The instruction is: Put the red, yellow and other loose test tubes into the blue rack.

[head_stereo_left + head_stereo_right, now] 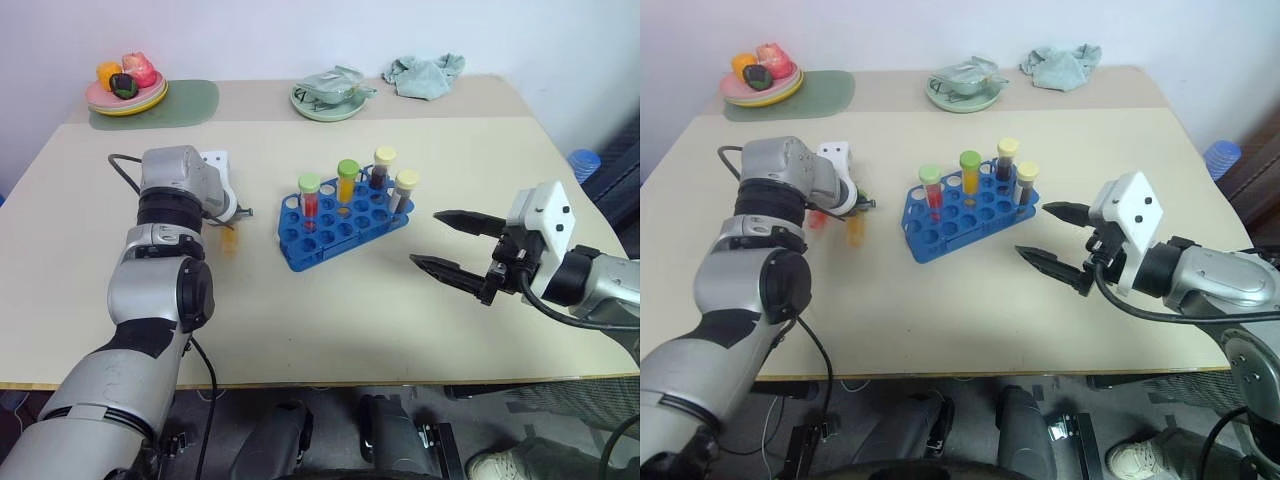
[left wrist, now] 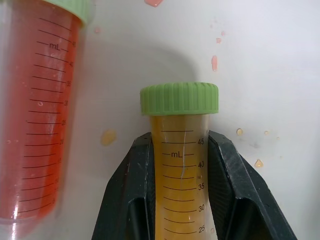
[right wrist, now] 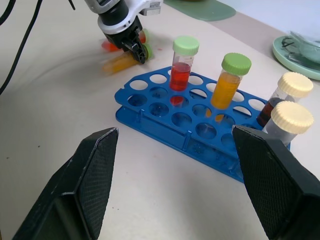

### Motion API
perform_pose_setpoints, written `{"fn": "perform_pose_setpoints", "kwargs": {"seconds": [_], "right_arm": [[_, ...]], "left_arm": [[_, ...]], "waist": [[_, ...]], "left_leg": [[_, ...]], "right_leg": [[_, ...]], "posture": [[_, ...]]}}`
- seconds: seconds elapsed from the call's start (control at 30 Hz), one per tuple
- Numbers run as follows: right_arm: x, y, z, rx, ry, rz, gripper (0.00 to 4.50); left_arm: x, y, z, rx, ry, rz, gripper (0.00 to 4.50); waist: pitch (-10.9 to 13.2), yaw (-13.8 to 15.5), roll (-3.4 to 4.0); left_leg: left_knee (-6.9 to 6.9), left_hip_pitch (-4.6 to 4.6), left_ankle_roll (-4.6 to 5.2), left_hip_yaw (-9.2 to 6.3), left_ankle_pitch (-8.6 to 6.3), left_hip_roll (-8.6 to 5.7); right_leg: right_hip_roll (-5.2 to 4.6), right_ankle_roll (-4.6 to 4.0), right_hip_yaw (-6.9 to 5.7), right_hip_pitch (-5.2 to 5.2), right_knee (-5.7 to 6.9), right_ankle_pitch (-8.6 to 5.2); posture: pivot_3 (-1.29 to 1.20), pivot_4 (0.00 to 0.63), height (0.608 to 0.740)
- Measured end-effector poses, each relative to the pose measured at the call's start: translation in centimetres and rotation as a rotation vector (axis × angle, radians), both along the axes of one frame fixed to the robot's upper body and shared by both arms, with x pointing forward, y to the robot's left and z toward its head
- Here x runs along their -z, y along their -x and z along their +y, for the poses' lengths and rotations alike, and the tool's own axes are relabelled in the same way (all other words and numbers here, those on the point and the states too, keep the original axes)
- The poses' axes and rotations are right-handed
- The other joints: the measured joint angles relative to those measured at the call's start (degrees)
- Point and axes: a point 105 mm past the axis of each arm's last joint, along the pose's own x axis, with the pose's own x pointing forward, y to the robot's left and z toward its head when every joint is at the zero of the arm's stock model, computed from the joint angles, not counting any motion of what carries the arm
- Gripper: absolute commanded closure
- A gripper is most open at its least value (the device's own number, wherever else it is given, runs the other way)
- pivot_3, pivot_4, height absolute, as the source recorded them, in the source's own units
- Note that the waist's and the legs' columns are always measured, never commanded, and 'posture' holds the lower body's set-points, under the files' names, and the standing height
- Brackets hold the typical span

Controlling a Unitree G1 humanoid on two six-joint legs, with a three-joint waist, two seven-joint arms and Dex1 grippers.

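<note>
In rack: four tubes stand in the rack point(image 1: 340, 222) at table centre — red point(image 1: 310, 196), yellow point(image 1: 346, 181), two cream-capped.
Loose: a yellow tube point(image 2: 181, 165) and a red tube point(image 2: 37, 110) lie at the rack's 9 o'clock.
Left gripper point(image 3: 135, 48): clamped on the loose yellow tube, seemingly not yet lifted.
Right gripper point(image 1: 452, 246): jaws apart, empty, at the rack's 4 o'clock.
Left to do: both loose tubes.

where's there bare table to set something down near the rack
Free: the wide strip between the blue rack and the near table edge, bordered by the right tool; also behind the rack, up to the pale-green plate. Crowded: left of the rack, where the left tool grips the yellow tube beside the red tube.
</note>
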Motion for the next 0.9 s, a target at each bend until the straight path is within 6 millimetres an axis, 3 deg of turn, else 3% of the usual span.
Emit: {"fn": "perform_pose_setpoints", "kwargs": {"seconds": [0.1,0.2,0.37,0.53,0.63,0.73,0.9], "right_arm": [[0.1,0.0,0.2,-0.008,0.0,0.004,0.79],[0.2,-0.3,0.0,-0.007,-0.001,0.007,0.79],[0.1,-0.6,0.1,-0.012,-0.011,-0.005,0.79],[0.5,-0.5,-0.1,0.008,-0.013,-0.003,0.79],[1.2,-0.1,-0.6,0.062,-0.013,0.008,0.79],[1.6,1.0,-0.9,0.116,-0.026,-0.001,0.79],[2.4,2.4,-1.6,0.226,-0.042,0.007,0.79]], "left_arm": [[-2.1,0.1,-0.1,0.102,0.067,-0.123,3.75],[-5.2,1.6,0.6,0.267,0.088,-0.32,3.75],[-7.8,7.7,-0.6,0.711,0.282,-0.576,3.75],[-7.6,12.7,-1.6,1.097,0.303,-0.684,3.75],[-8.4,12.2,-4.6,1.204,0.385,-0.846,3.75],[-9.3,10.4,-7.4,1.227,0.389,-0.993,3.75],[-8.0,7.0,-11.3,1.141,0.455,-1.057,3.75]], "waist": [[0.0,-0.8,0.0],[0.0,-2.0,0.04],[0.0,-2.6,0.08],[0.0,-2.0,0.11],[0.0,0.2,0.01],[-0.1,0.8,-0.04],[-0.1,-0.1,-0.06]], "left_leg": [[-0.04,-0.02,0.0,0.02,0.0,0.02],[-0.06,-0.02,-0.01,0.04,0.0,0.05],[-0.02,0.01,-0.06,0.05,0.04,0.08],[-0.08,0.17,-0.05,0.05,0.03,0.08],[0.01,0.14,-0.03,-0.03,0.02,0.06],[0.04,0.13,0.09,0.04,-0.04,0.04],[-0.02,0.13,0.12,0.13,-0.06,0.06]], "right_leg": [[0.01,0.0,0.06,-0.09,0.04,0.0],[0.03,-0.01,0.1,-0.12,0.06,0.0],[0.05,-0.02,0.09,-0.07,0.07,0.0],[0.04,-0.03,0.09,0.12,-0.03,0.0],[0.02,-0.05,-0.01,0.26,-0.13,0.02],[0.0,-0.04,0.02,0.24,-0.16,0.02],[0.02,-0.03,0.05,0.13,-0.15,0.02]], "posture": [[0.0,0.15,0.74],[0.0,0.15,0.74],[0.0,0.15,0.74],[0.0,0.15,0.74],[0.0,0.15,0.74],[0.0,0.15,0.74],[0.0,0.15,0.74]]}}
